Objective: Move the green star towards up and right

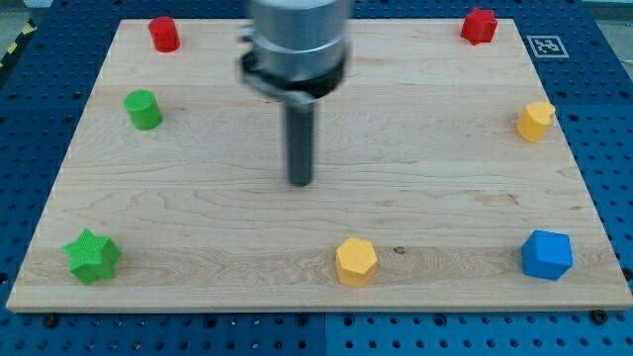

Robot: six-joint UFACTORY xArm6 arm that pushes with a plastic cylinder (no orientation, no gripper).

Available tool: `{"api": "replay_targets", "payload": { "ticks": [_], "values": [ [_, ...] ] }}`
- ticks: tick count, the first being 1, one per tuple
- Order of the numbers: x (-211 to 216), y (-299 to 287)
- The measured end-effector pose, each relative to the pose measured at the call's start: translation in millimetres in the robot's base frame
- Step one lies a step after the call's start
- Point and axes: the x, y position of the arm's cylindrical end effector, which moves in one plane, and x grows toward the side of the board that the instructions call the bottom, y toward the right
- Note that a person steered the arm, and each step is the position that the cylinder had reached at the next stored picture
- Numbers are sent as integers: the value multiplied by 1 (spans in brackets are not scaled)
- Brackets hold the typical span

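The green star [92,256] lies near the bottom left corner of the wooden board [198,218]. My tip [300,183] rests on the board near its middle, far to the right of and above the star, touching no block. The nearest block to my tip is the yellow hexagon [356,261], below and slightly right of it.
A green cylinder [142,109] stands at the left. A red cylinder [163,34] is at the top left and a red block [479,26] at the top right. A yellow block [535,121] sits at the right edge and a blue cube [547,254] at the bottom right.
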Motion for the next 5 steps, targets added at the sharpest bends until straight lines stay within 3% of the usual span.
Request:
{"api": "replay_targets", "payload": {
  "ticks": [2,5],
  "values": [
    [10,-204],
    [48,-249]
  ]
}}
